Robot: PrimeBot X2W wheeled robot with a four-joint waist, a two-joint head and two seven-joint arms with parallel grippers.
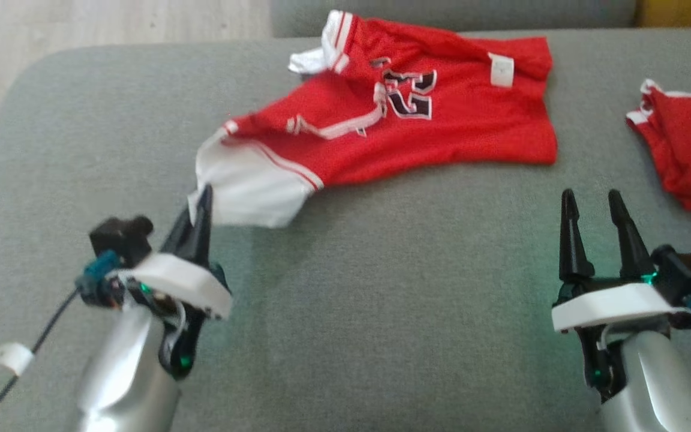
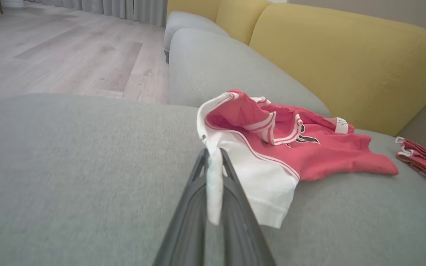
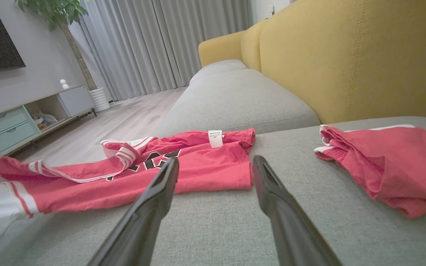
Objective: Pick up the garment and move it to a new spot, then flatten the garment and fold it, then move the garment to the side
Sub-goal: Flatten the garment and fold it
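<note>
Left gripper [image 1: 203,198] pinches the jersey's [image 1: 441,120] white corner [image 1: 249,186]; right gripper [image 1: 591,198] hangs spread and empty.

Nearest, on the left of the grey cushion [image 1: 381,300], the left fingers are pressed together on only a thin edge of white cloth. That edge could slip free on the lift. Raised by one corner alone, the crumpled jersey would likely bunch and drag. It lies mid-cushion, beyond both grippers. Dragged rightward, it might catch the second red garment [image 1: 687,156] at the right. Its black numerals [image 1: 408,93] sit sideways, two digits, not surely readable. Farther back, the print on the white tag [image 1: 501,69] is too small to read. The yellow backrest [image 2: 346,55] rises behind.
</note>
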